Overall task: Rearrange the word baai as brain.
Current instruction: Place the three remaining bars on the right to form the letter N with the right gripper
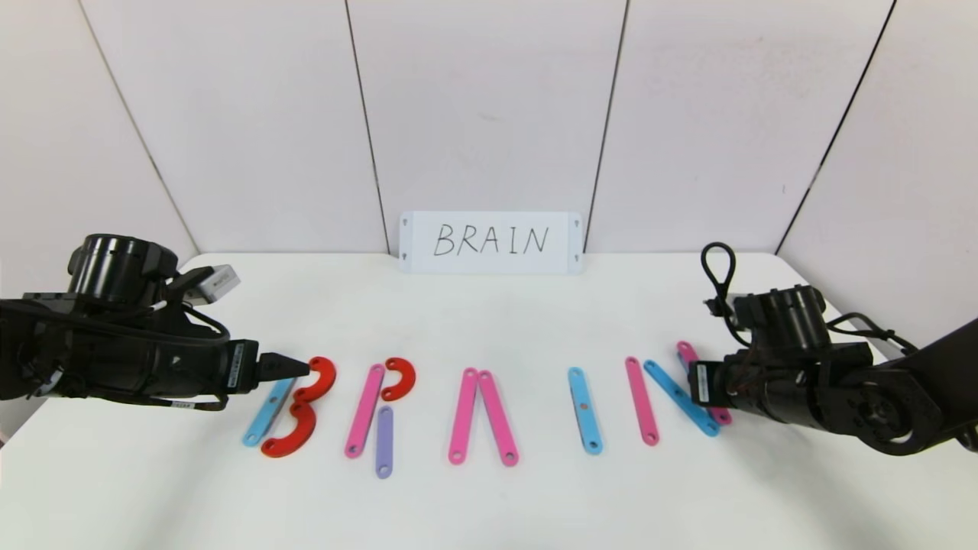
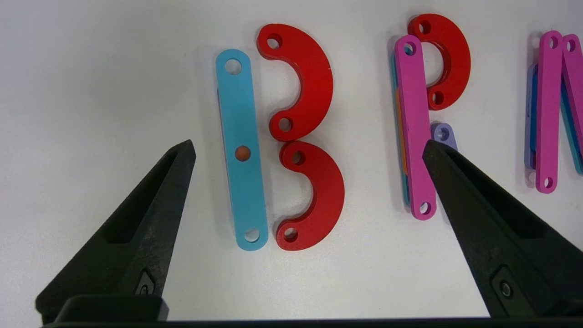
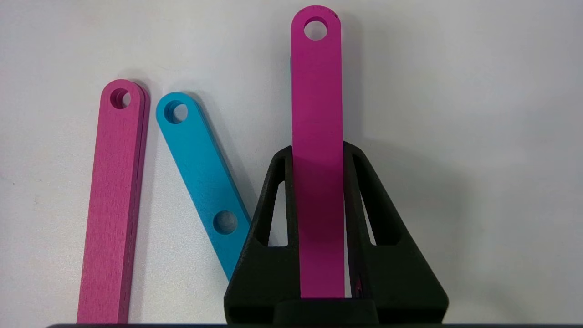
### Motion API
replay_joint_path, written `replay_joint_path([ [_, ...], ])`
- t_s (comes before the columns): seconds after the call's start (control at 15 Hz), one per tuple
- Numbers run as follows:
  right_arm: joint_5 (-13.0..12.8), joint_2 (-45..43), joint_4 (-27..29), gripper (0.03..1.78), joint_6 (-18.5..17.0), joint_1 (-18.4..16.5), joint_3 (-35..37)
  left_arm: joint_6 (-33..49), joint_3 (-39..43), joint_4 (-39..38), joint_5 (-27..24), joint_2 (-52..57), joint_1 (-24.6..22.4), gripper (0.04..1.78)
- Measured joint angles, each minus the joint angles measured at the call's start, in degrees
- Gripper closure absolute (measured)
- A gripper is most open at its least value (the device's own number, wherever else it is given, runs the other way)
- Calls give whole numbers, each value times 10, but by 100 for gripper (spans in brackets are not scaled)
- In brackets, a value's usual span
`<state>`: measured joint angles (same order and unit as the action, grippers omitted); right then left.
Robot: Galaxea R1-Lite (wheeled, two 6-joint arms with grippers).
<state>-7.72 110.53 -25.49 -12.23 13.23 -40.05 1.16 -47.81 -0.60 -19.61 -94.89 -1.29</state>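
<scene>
The plastic letters lie in a row on the white table (image 1: 489, 504). A light-blue bar (image 2: 241, 150) and two red hooks (image 2: 305, 82) make a B. A pink bar (image 1: 364, 410), a red hook (image 1: 399, 378) and a purple bar (image 1: 384, 441) make an R. After these come two leaning pink bars (image 1: 480, 416), a light-blue bar (image 1: 584, 410), then a pink bar (image 3: 114, 205) and a slanted blue one (image 3: 200, 168). My left gripper (image 2: 309, 145) hovers open over the B. My right gripper (image 3: 317, 149) is shut on the row's last pink bar (image 3: 316, 91).
A white card with handwritten "BRAIN" (image 1: 491, 242) leans on the back wall behind the row. Pale wall panels close in the table at the back and both sides. Bare table surface runs between the letters and the front edge.
</scene>
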Motion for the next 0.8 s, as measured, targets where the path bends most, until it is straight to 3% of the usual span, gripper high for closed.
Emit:
replay_joint_path([
  [0.27,-1,-5,7,151,-23,7,2,0,0,0,0,0,0,8],
  [0.8,-2,-14,11,151,-26,12,9,0,0,0,-1,0,0,8],
])
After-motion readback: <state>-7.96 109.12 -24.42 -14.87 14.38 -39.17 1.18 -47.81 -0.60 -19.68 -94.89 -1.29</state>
